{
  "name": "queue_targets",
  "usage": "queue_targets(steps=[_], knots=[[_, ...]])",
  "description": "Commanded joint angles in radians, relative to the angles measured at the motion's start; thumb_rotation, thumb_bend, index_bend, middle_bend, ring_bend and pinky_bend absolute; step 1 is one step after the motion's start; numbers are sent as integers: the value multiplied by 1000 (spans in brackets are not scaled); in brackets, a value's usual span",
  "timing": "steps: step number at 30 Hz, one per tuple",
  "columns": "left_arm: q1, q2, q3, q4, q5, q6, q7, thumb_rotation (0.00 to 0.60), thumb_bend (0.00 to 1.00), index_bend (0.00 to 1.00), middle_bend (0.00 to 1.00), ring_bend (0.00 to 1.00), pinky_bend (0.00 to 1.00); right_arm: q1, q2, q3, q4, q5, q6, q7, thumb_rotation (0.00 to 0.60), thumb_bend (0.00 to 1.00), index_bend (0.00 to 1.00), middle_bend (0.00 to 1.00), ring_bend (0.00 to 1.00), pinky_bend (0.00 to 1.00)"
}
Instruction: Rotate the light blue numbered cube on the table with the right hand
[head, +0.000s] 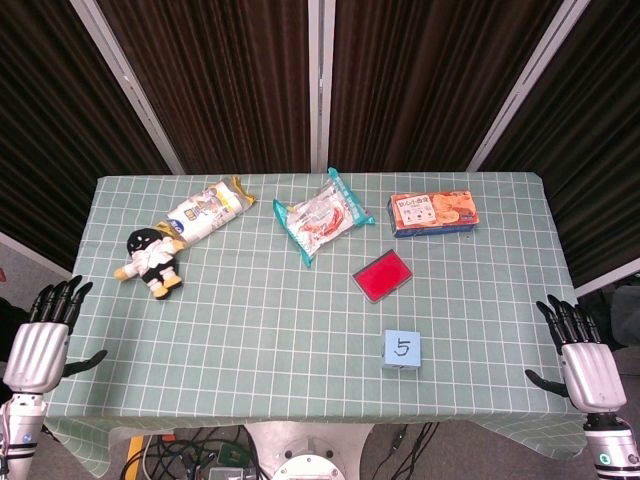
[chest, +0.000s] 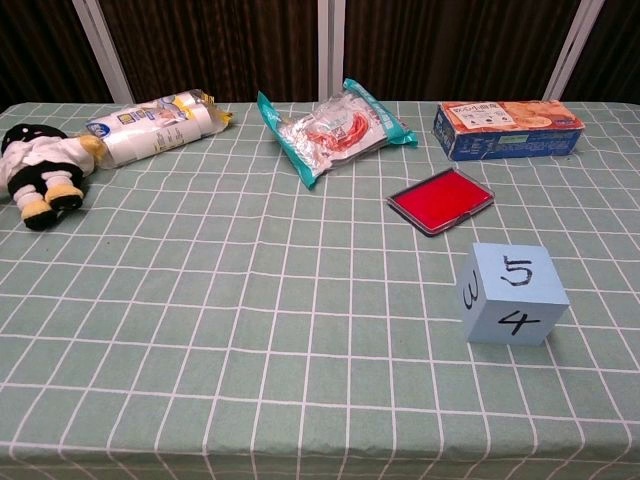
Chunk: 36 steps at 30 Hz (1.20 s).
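Note:
The light blue numbered cube (head: 402, 349) (chest: 512, 293) sits on the green checked tablecloth near the front right. Its top face shows a 5; in the chest view the front face reads 4 and the left face 3. My right hand (head: 580, 358) hangs off the table's right front corner, fingers spread and holding nothing, well to the right of the cube. At the left front corner my left hand (head: 45, 335) is likewise open beside the table. Neither hand shows in the chest view.
A flat red case (head: 382, 275) (chest: 441, 201) lies just behind the cube. Further back are an orange-and-blue box (head: 433, 213) (chest: 507, 129), a snack bag (head: 322, 215) (chest: 335, 128), a white packet (head: 205, 211) (chest: 150, 125) and a plush doll (head: 152, 259) (chest: 38, 168).

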Motion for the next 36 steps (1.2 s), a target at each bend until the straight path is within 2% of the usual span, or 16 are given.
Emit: queue_targets(steps=[1,8,10,11,12,13,15,17,19,20,21,23,26,28,32,36], knots=[[-1,0,1,0,-1,-3,1,600,2,53,0,0,0,-1,0,0,2,3,-1,1,600,0,0,0,0,0],[-7,-2,2,6,-2,-16,-1,600,2,54,0,0,0,27,37,1,-27,-20,-27,-27,600,0,0,0,0,0],[-10,-2,0,6,-4,-19,-3,600,2,54,0,0,0,45,70,-2,-56,-20,-63,-30,600,48,0,0,0,0],[-12,-2,-1,6,-5,-21,-3,600,2,54,0,0,0,60,98,-5,-78,-24,-91,-31,600,143,0,0,0,0],[-13,-2,0,5,-3,-22,-1,600,2,54,0,0,0,73,117,-7,-92,-31,-108,-30,600,351,0,0,0,0],[-13,-3,1,5,1,-22,3,600,2,54,0,0,0,90,140,-9,-104,-43,-129,-31,600,489,0,0,0,0],[-13,-7,4,8,4,-22,9,600,2,53,0,0,0,111,167,-9,-119,-58,-153,-31,600,865,0,6,0,0],[-13,-13,6,10,1,-25,13,600,2,54,0,0,0,129,184,-5,-126,-70,-165,-43,600,994,0,58,21,52],[-15,-20,6,9,1,-27,18,600,2,54,0,0,0,140,184,3,-130,-72,-166,-47,600,1000,0,179,175,253],[-16,-23,6,8,1,-28,21,600,2,54,0,0,0,144,180,4,-130,-72,-168,-48,600,1000,0,330,370,458],[-18,-25,6,7,2,-30,25,600,2,53,0,0,0,151,178,2,-128,-76,-176,-49,600,1000,0,478,520,602],[-23,-27,5,4,4,-35,35,600,2,53,0,0,0,165,168,-3,-112,-98,-186,-66,600,1000,0,698,682,732],[-28,-27,3,-4,4,-40,48,600,2,53,0,0,0,180,149,-23,-93,-144,-195,-77,600,1000,0,904,813,800],[-30,-26,2,-10,2,-42,55,600,2,53,0,0,0,195,150,-42,-94,-171,-217,-68,600,1000,0,978,853,809],[-31,-26,4,-15,-1,-45,64,600,2,54,0,0,0,230,198,-87,-144,-195,-317,-107,600,1000,12,1000,866,809],[-31,-26,5,-16,-3,-47,67,600,2,54,0,0,0,272,277,-109,-239,-153,-452,-190,600,1000,133,1000,866,809]])
